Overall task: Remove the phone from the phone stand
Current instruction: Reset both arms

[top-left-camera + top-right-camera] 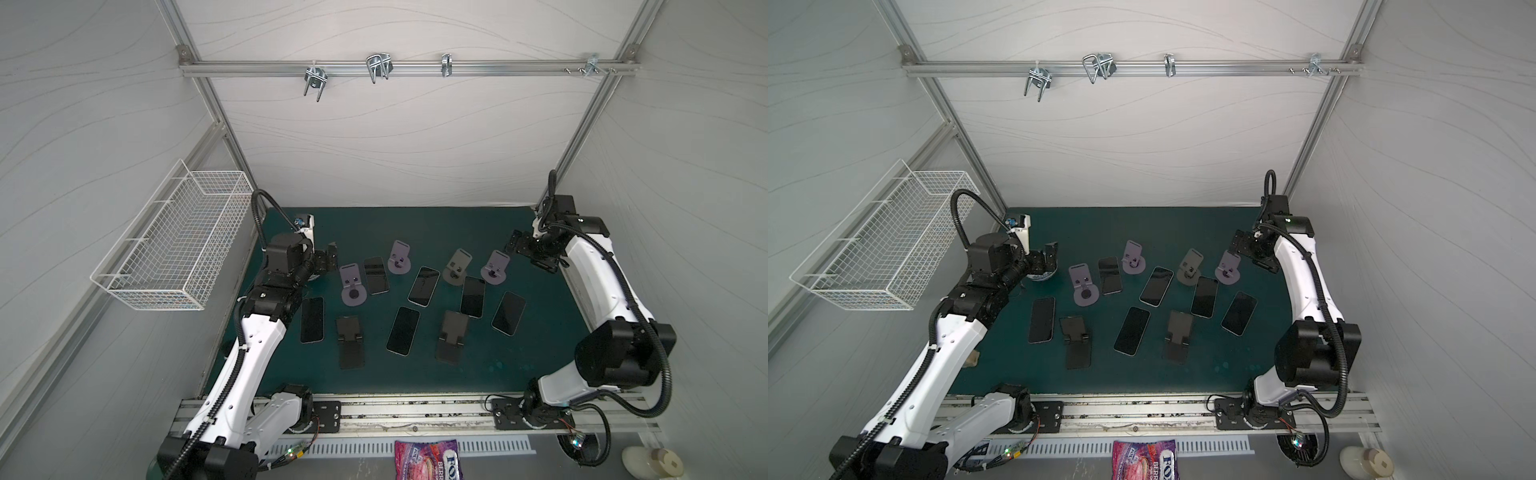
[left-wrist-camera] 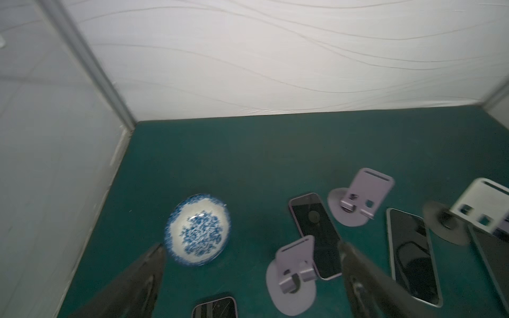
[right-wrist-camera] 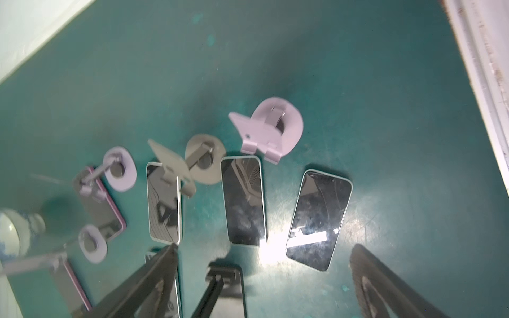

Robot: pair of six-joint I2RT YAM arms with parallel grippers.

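Note:
Several dark phones lie flat on the green mat (image 1: 415, 224), among them one (image 1: 376, 275) beside a purple phone stand (image 1: 352, 284) and another (image 1: 508, 312) at the right. Purple, grey (image 1: 457, 266) and black (image 1: 349, 340) stands are empty in both top views. My left gripper (image 1: 322, 257) hovers open at the mat's left. In the left wrist view its spread fingers (image 2: 154, 261) frame a purple stand (image 2: 292, 275) and a phone (image 2: 316, 234). My right gripper (image 1: 514, 244) hangs open at the far right, beside a purple stand (image 3: 225, 280) and a phone (image 3: 319, 217).
A blue-and-white bowl (image 2: 197, 230) sits on the mat under the left wrist. A white wire basket (image 1: 174, 245) hangs on the left wall. Metal hooks (image 1: 378, 68) hang from the back rail. A candy bag (image 1: 428, 459) lies in front of the base rail.

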